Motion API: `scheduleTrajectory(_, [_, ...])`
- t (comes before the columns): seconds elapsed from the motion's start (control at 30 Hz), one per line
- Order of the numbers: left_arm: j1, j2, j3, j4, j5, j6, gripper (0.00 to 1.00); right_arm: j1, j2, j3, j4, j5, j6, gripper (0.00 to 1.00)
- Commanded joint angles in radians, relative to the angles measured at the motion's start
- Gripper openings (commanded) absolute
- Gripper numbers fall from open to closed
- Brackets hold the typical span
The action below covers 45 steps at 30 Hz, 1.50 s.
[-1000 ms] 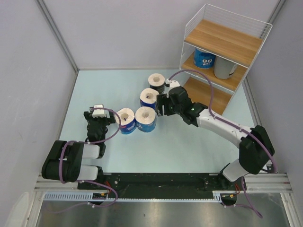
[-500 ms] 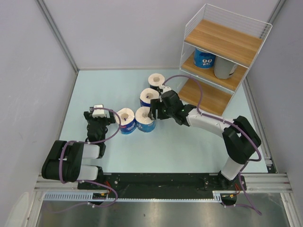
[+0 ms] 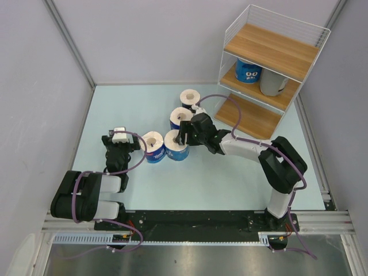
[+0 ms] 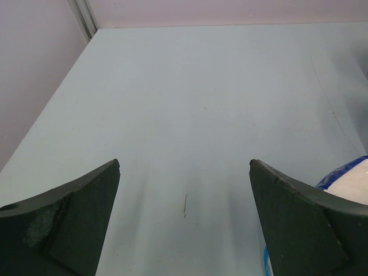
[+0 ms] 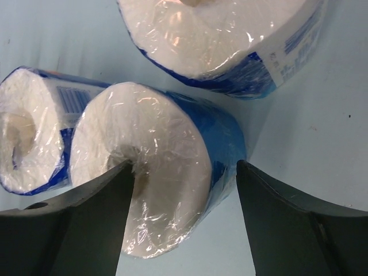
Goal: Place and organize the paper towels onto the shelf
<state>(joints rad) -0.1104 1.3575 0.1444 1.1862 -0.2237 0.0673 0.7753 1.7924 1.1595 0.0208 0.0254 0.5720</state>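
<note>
Four paper towels stand on the table: a black-wrapped one (image 3: pixel 190 97) and three blue ones (image 3: pixel 180 117), (image 3: pixel 176 144), (image 3: pixel 153 147). A blue roll (image 3: pixel 248 71) and a grey roll (image 3: pixel 272 84) stand on the middle board of the shelf (image 3: pixel 270 50). My right gripper (image 3: pixel 186 133) is open and low over the middle blue roll (image 5: pixel 172 190). One finger (image 5: pixel 86 230) is at its hollow core, the other finger (image 5: pixel 299 230) is outside its blue wrap. One more blue roll lies close behind, another to the left. My left gripper (image 3: pixel 119 138) is open and empty.
The shelf's bottom board (image 3: pixel 247 117) lies just behind my right arm. Grey walls close in the table on the left, back and right. In the left wrist view a blue roll's edge (image 4: pixel 352 178) shows beside the right finger (image 4: pixel 299 224).
My right gripper has moved left and down from beside the shelf onto the blue rolls, and its elbow has folded in. The left arm has not moved.
</note>
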Motion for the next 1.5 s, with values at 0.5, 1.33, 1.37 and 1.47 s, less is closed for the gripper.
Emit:
scheduleTrajectory(0.5, [0.003,-0.017,0.012,0.027,0.030,-0.015,1.00,0.010,0.004,0.022,-0.096,0.096,-0.009,0.45])
scheduleTrajectory(1.33, [0.003,-0.015,0.012,0.027,0.030,-0.015,1.00,-0.174,-0.484,-0.319,-0.066,0.475,0.014,0.43])
scheduleTrajectory(1.37, [0.003,-0.017,0.012,0.029,0.030,-0.015,1.00,-0.177,-0.502,-0.340,-0.044,0.487,0.012,0.43])
scheduleTrajectory(1.47, [0.003,-0.015,0.012,0.027,0.030,-0.015,1.00,-0.203,-0.511,-0.369,0.056,0.521,0.000,0.43])
